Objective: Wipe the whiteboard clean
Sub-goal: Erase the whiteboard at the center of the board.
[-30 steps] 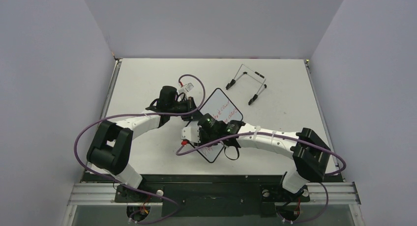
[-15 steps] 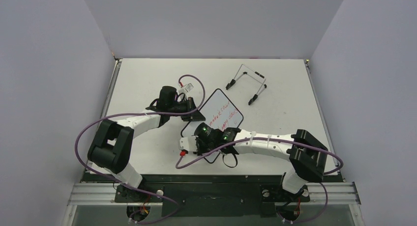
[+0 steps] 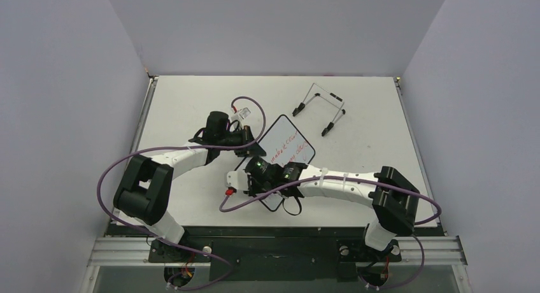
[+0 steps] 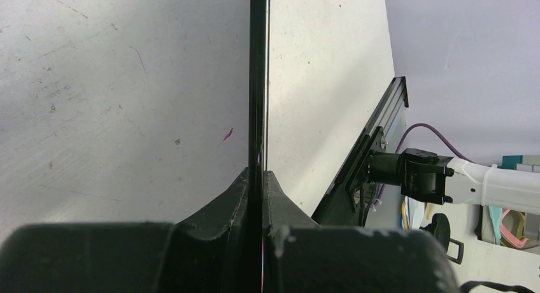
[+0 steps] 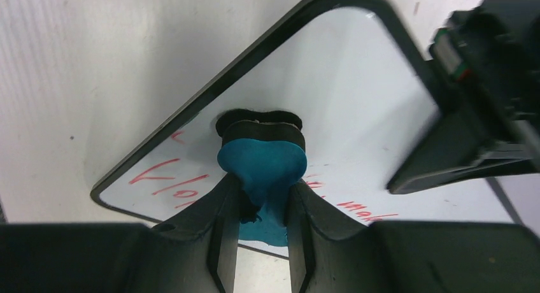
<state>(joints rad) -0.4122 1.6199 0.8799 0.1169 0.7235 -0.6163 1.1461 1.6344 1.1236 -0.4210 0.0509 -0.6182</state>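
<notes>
Left gripper [image 4: 260, 181] clamped the ten-o'clock edge of the black-rimmed white rectangular whiteboard [image 3: 290, 143]; right gripper [image 5: 264, 200] pinched a blue bone-shaped eraser [image 5: 262, 162] against it.

Lilac walls [image 3: 267, 25] on 3 sides; white tbl [image 3: 191, 95], scuffed, even light.

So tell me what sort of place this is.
Probably a robot lab test cell: a white table boxed in by bare lilac panels, two arms bolted to a metal rail at its near edge, and a whiteboard and wire stand as props.
</notes>
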